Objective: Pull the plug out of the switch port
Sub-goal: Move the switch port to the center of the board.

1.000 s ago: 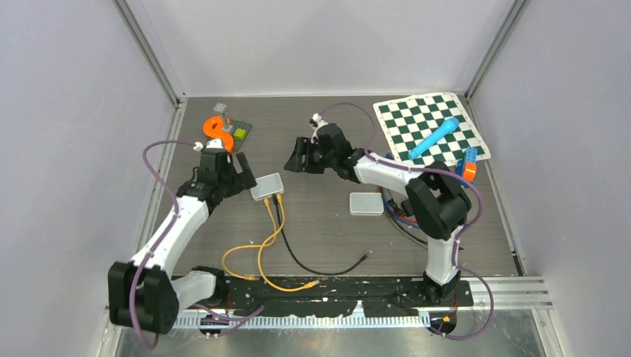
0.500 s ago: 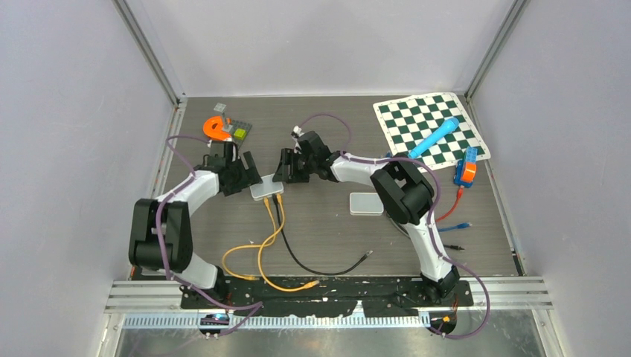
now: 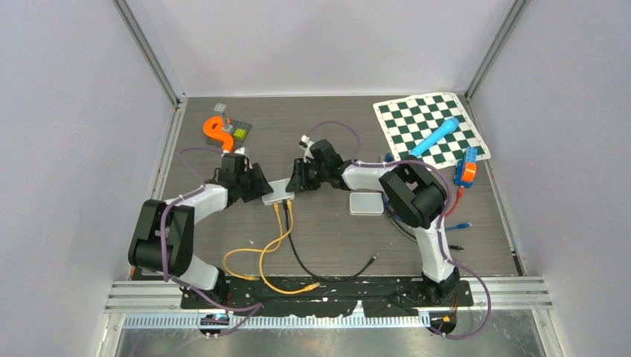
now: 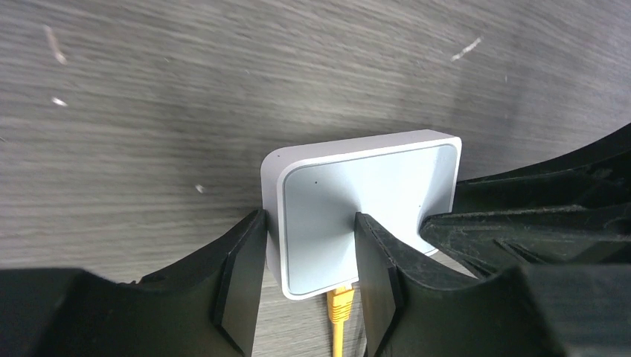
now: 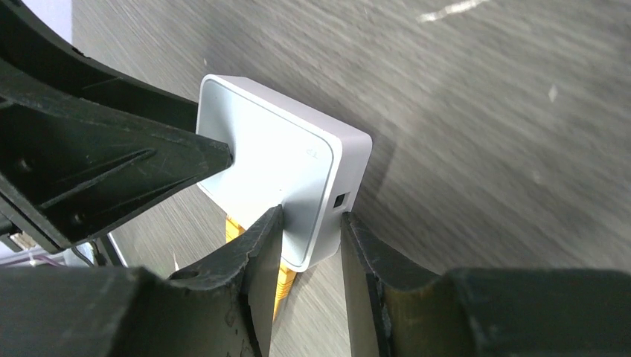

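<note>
The switch (image 3: pixel 277 192) is a small white box lying flat mid-table. Two yellow cables and a black one enter its near side. One yellow plug (image 4: pixel 341 301) sits in a port, seen again in the right wrist view (image 5: pixel 283 286). My left gripper (image 3: pixel 259 186) comes at the box from the left. Its jaws (image 4: pixel 309 219) are part open around the left part, one finger on the side edge and one on the top face. My right gripper (image 3: pixel 296 182) comes from the right, its jaws (image 5: pixel 311 216) pinching the switch's (image 5: pixel 298 171) near right corner.
A second white box (image 3: pixel 366 203) lies just right of the right gripper. A chessboard mat (image 3: pixel 431 126) with a blue marker (image 3: pixel 434 137) is at the back right. An orange piece (image 3: pixel 215 131) and brick plate (image 3: pixel 236 130) sit back left. Loose cable ends (image 3: pixel 372 259) trail toward the near edge.
Both arms have moved in from either side onto the switch and their jaws have narrowed around it. The switch has shifted slightly right and nearer.
</note>
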You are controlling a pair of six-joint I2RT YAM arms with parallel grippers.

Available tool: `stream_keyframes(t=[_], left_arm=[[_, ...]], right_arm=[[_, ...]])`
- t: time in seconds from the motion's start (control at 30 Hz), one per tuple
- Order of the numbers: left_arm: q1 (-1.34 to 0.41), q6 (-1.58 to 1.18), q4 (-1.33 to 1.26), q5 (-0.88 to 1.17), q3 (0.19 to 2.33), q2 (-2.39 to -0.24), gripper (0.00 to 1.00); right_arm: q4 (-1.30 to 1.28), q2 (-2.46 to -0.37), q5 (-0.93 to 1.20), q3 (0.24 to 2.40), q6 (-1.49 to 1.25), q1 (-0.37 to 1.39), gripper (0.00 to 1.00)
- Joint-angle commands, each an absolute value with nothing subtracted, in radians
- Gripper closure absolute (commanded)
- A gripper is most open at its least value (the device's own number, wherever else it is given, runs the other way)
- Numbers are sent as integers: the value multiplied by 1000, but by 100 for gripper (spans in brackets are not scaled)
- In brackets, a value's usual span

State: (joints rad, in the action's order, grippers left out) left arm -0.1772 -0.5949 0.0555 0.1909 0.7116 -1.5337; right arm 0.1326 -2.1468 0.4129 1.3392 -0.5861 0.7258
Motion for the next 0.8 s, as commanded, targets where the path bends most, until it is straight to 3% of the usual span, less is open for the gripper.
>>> stream_keyframes(t=[0.0,0.27,0.4,0.63,0.77], left_arm=[[-323,-688,-12,273,637,-1464,56],[-464,-732,22,196,560,-1368,56],[-465,-719,107,110,541,-1288,49],[-465,-632,245,-25,582,-1161,36],[-465,-589,272,-52,586,-1103,33]], right_arm=[[143,-2072,393,1250,-530,750,61],[168,-2003,438,1122,-527,735,61],[236,-1963,457,1038,-539,735,55],[40,-1807,314,1064,-392,733,43],[-28,-1715,230,1035,-373,725,41]])
